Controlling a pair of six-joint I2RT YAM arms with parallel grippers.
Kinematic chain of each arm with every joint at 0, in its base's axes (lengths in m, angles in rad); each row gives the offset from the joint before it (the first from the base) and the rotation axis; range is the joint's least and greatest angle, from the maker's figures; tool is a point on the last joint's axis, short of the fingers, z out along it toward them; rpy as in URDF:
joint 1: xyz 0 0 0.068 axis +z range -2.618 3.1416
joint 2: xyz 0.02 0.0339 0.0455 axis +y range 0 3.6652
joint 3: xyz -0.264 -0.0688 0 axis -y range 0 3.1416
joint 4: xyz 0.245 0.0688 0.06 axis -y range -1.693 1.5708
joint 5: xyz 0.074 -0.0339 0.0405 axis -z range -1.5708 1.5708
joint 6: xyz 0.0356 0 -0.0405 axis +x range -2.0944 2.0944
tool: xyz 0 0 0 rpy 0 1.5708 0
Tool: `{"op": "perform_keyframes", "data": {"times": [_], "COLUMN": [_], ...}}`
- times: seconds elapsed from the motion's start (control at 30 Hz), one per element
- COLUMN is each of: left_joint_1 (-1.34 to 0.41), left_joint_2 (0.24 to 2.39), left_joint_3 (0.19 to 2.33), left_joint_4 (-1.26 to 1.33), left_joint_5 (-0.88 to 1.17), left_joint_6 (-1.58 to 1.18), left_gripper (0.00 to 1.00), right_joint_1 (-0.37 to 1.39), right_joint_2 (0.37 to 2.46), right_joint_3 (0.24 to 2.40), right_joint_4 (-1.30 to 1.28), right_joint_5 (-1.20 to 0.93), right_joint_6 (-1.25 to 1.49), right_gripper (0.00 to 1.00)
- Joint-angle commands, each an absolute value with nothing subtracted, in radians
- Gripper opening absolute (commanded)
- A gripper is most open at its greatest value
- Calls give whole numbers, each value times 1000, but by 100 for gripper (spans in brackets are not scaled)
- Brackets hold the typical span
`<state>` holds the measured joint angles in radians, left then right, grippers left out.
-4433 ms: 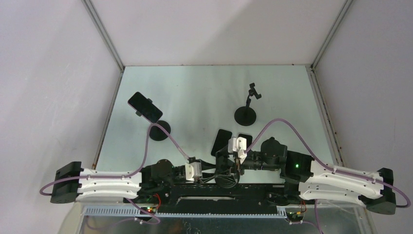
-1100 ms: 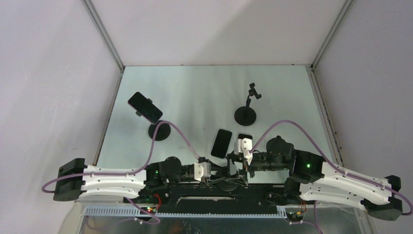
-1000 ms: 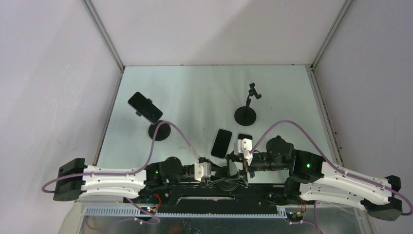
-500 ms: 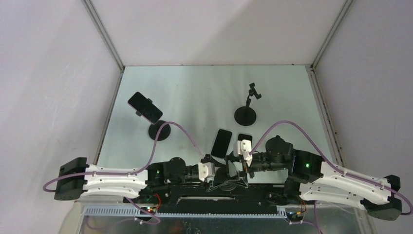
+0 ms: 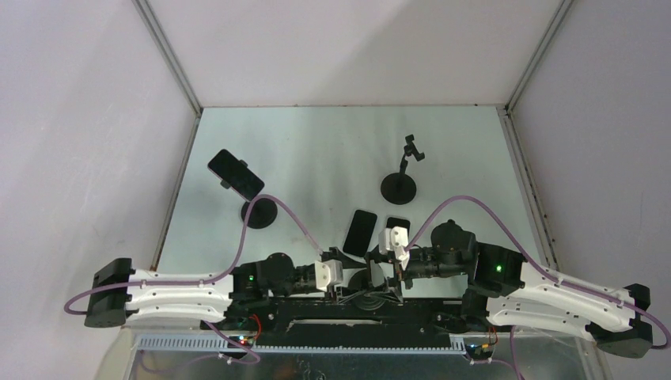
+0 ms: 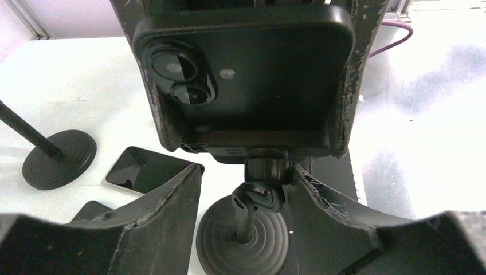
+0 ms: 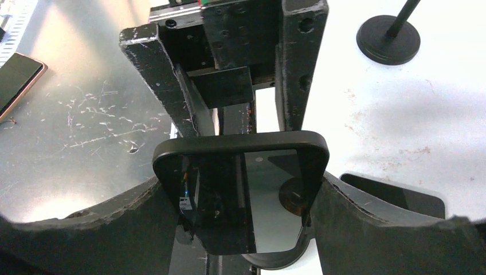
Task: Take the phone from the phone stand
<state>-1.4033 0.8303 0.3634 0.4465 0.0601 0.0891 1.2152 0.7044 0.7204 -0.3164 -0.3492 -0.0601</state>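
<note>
You are viewing the phone sitting in the clamp of its phone stand at the bottom centre of the top view, between the two wrists; its back is filling the upper middle of the left wrist view. The right gripper is holding the phone, one finger pressing against each side edge. The left gripper is closing, its fingers flanking the stand's neck in the lower part of that view.
</note>
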Motion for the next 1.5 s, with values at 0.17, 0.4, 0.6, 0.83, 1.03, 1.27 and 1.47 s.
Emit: {"op": "perform_keyframes", "data": {"times": [0.17,0.4,0.6,0.83,1.03,1.27,1.47], "left_joint_1": [-1407,-1408,-1407,-1408,-1407,-1408,-1411], "left_joint_2": [852,870,876,888,923,961,949], "left_joint_3": [429,432,420,421,437,451,446], "left_joint_4": [480,500,522,518,527,527,507], "left_joint_5": [61,67,100,221,331,428,447], "left_joint_6": [113,106,118,153,135,147,163], "left_gripper": [52,32,0,0,0,0,0], "right_joint_1": [1221,1221,1217,1179,1023,896,767], "right_joint_2": [715,714,707,711,748,866,953], "right_joint_3": [715,715,715,715,691,672,672], "right_joint_4": [-316,-323,-337,-301,-216,-96,-33], "right_joint_5": [-388,-384,-318,-261,-385,-474,-577], "right_joint_6": [-52,-49,-60,-111,-177,-221,-230], "right_gripper": [0,0,0,0,0,0,0]}}
